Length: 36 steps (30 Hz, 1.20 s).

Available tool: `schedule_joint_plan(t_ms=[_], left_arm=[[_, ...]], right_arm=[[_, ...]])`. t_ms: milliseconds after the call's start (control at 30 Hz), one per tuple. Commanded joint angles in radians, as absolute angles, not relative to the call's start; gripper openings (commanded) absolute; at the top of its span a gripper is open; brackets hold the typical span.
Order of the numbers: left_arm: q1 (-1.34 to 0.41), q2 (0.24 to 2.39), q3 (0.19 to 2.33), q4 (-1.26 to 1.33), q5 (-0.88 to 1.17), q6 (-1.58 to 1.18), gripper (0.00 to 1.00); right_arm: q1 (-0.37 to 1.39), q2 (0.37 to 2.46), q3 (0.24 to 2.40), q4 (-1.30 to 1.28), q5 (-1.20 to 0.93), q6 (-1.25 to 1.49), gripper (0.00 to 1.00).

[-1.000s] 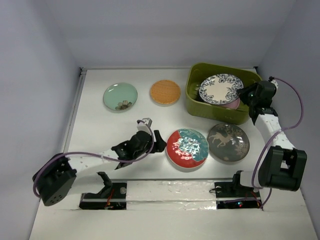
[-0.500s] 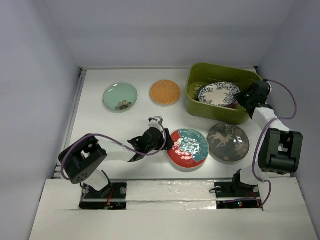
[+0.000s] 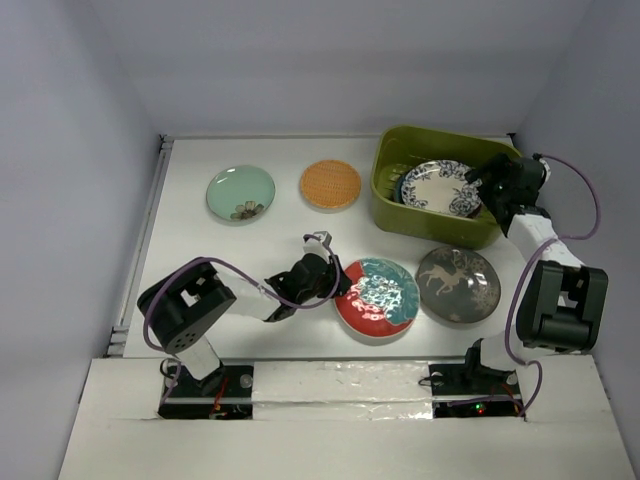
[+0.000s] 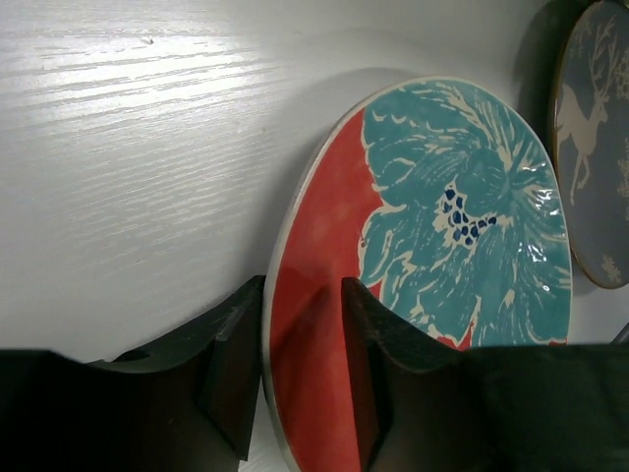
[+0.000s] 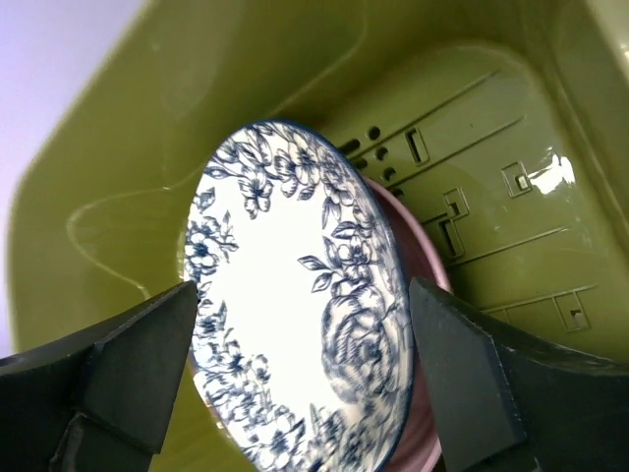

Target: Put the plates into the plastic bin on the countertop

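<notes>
Since a second ago the left claw [image 3: 333,281] [image 4: 295,379] has slid across the tabletop [image 3: 200,255] to the red-and-teal plate [image 3: 377,297] and drawn narrower. Meanwhile the right claw [image 3: 482,186] has spread apart, and the white plate with the blue ornate rim [image 3: 440,187] has sunk from a steep tilt above the plastic bin [image 3: 392,212] to lie low inside it. Nearest, by the middle of the tabletop's near edge, the red-and-teal plate lies with the left claw at the rim that faces the left edge. In the left wrist view the two dark fingers [image 4: 231,369] straddle that rim, one outside the plate's edge and one over its red face, set narrow; whether they press it I cannot tell. Just beside this plate, toward the right edge, lies the silver-grey deer plate [image 3: 457,284], the two rims close but apart. Farther back, the olive bin sits in the far right corner. The right claw [image 5: 302,293] hangs over its right end with jaws wide, standing on either side of the white plate, which leans on a pink plate [image 5: 418,246] above the slotted floor. Along the far edge the orange woven-look plate [image 3: 331,184] lies near the bin, and the mint green plate [image 3: 240,193] lies farther toward the left edge, both well apart from the claws.
</notes>
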<state>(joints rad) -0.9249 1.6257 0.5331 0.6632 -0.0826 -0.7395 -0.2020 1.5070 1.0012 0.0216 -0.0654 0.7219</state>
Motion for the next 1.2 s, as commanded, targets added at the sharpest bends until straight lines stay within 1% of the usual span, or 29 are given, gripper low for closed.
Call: schedule_joint_plan(t_ms=[0,33,100,133,167,200,300,333,367,400,433,467,500,533,600,633,700,733,767,800,833,867,900,967,1000,1033,1133,1167], left_arm=[[-0.931,1.652,0.542,0.686,-0.061,-0.756,0.31],[-0.931,1.657,0.54,0.692,-0.067,-0.762,0.25],[-0.931,1.654,0.535,0.696,-0.071,-0.775,0.15],[-0.931,1.651,0.535,0.698,-0.081,-0.776,0.07],[-0.931,1.643,0.534,0.696,-0.086,-0.776,0.02],[-0.931,1.638,0.534,0.692,-0.092,-0.779,0.0],[-0.931,1.605,0.522,0.68,-0.11,-0.779,0.0],[-0.931,1.577,0.517,0.675,-0.12,-0.781,0.0],[-0.931,1.559,0.506,0.67,-0.123,-0.782,0.0],[-0.931,1.537,0.5,0.666,-0.126,-0.782,0.0],[-0.931,1.514,0.494,0.66,-0.133,-0.784,0.0],[-0.931,1.464,0.485,0.646,-0.14,-0.785,0.0],[-0.931,1.436,0.485,0.638,-0.143,-0.785,0.0],[-0.931,1.408,0.485,0.626,-0.152,-0.784,0.0],[-0.922,1.336,0.498,0.582,-0.16,-0.779,0.0],[-0.922,1.309,0.503,0.571,-0.164,-0.776,0.0],[-0.913,1.231,0.514,0.529,-0.17,-0.77,0.0],[-0.902,1.198,0.515,0.514,-0.178,-0.769,0.0],[-0.893,1.137,0.517,0.484,-0.179,-0.769,0.0],[-0.884,1.103,0.515,0.47,-0.179,-0.765,0.0],[-0.862,1.068,0.515,0.454,-0.178,-0.765,0.0],[-0.85,0.999,0.512,0.428,-0.173,-0.765,0.0],[-0.835,0.965,0.512,0.414,-0.169,-0.765,0.0],[-0.793,0.864,0.511,0.381,-0.144,-0.767,0.0],[-0.779,0.835,0.512,0.367,-0.135,-0.767,0.0],[-0.766,0.807,0.515,0.353,-0.117,-0.77,0.0],[-0.71,0.72,0.528,0.327,-0.059,-0.784,0.0],[-0.7,0.689,0.531,0.324,-0.043,-0.787,0.0]], right_arm=[[-0.207,1.402,1.014,0.101,-0.046,0.712,0.94],[-0.207,1.388,1.008,0.104,-0.048,0.712,0.95],[-0.207,1.362,1.0,0.106,-0.058,0.716,0.97],[-0.207,1.336,0.997,0.103,-0.061,0.716,0.98],[-0.207,1.322,0.994,0.103,-0.064,0.716,0.98],[-0.207,1.31,0.989,0.103,-0.066,0.716,0.98],[-0.207,1.266,0.98,0.097,-0.078,0.712,1.0],[-0.207,1.24,0.968,0.098,-0.084,0.712,0.99],[-0.207,1.223,0.954,0.106,-0.093,0.716,0.96],[-0.207,1.206,0.94,0.118,-0.124,0.719,0.9],[-0.207,1.189,0.922,0.152,-0.15,0.727,0.63],[-0.207,1.148,0.876,0.172,-0.173,0.735,0.43],[-0.195,1.128,0.852,0.19,-0.222,0.751,0.18],[-0.167,1.105,0.824,0.227,-0.244,0.756,0.01],[-0.109,1.048,0.749,0.264,-0.252,0.758,0.0],[-0.036,1.036,0.733,0.278,-0.252,0.749,0.0],[0.055,1.01,0.701,0.273,-0.242,0.709,0.0],[0.098,1.005,0.692,0.262,-0.244,0.692,0.06],[0.171,1.0,0.68,0.264,-0.251,0.683,0.17],[0.204,0.996,0.664,0.271,-0.261,0.667,0.33],[0.228,0.979,0.625,0.285,-0.273,0.661,0.62],[0.267,0.967,0.606,0.287,-0.275,0.657,0.72],[0.281,0.953,0.585,0.29,-0.267,0.65,0.79],[0.291,0.91,0.526,0.299,-0.256,0.635,0.91],[0.301,0.902,0.509,0.311,-0.27,0.624,0.92],[0.31,0.9,0.493,0.354,-0.338,0.623,0.93],[0.36,0.942,0.472,0.388,-0.435,0.603,0.94],[0.376,0.954,0.472,0.394,-0.439,0.598,0.95]])
